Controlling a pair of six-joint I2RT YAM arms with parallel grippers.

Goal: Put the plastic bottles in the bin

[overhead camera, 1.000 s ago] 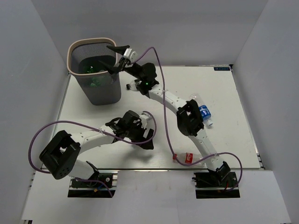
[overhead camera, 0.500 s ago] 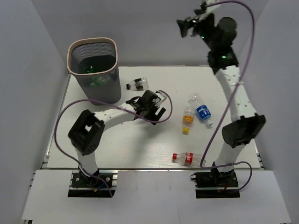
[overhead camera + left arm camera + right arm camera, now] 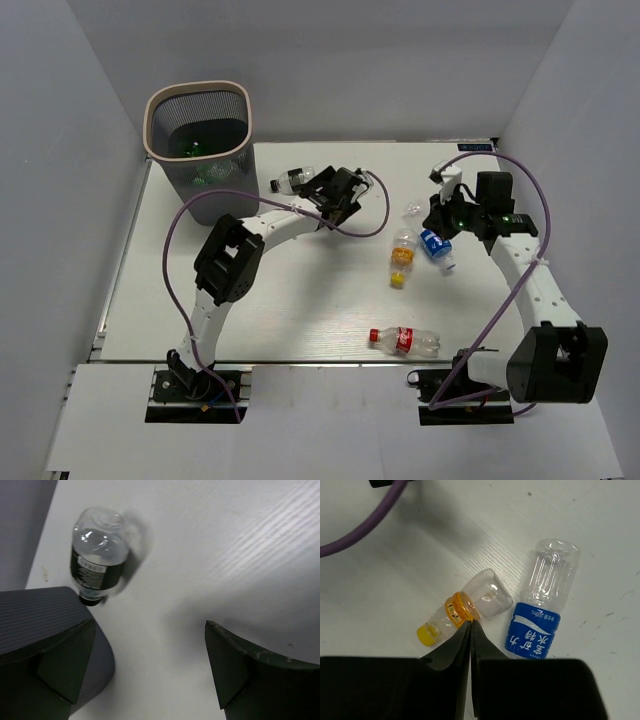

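Here, left gripper [image 3: 149, 630] spread near black-label bottle [image 3: 96, 555], right gripper [image 3: 470, 626] pressed together, empty, above orange-label bottle [image 3: 481, 597].

The bin [image 3: 215, 195] is dark grey mesh with a pale beige rim, and a green bottle [image 3: 190, 150] shows inside. The tabletop [image 3: 300, 310] is white with fine pale streaks. The clear black-labelled bottle [image 3: 95, 555] has small white print. The orange-labelled bottle [image 3: 470, 602] has a yellow cap, the blue-labelled bottle [image 3: 536, 625] has white lettering, and the red-labelled bottle [image 3: 404, 340] has a red cap. The cable [image 3: 370, 520] is purple. The left hand [image 3: 150, 645] and right hand [image 3: 470, 630] are black.
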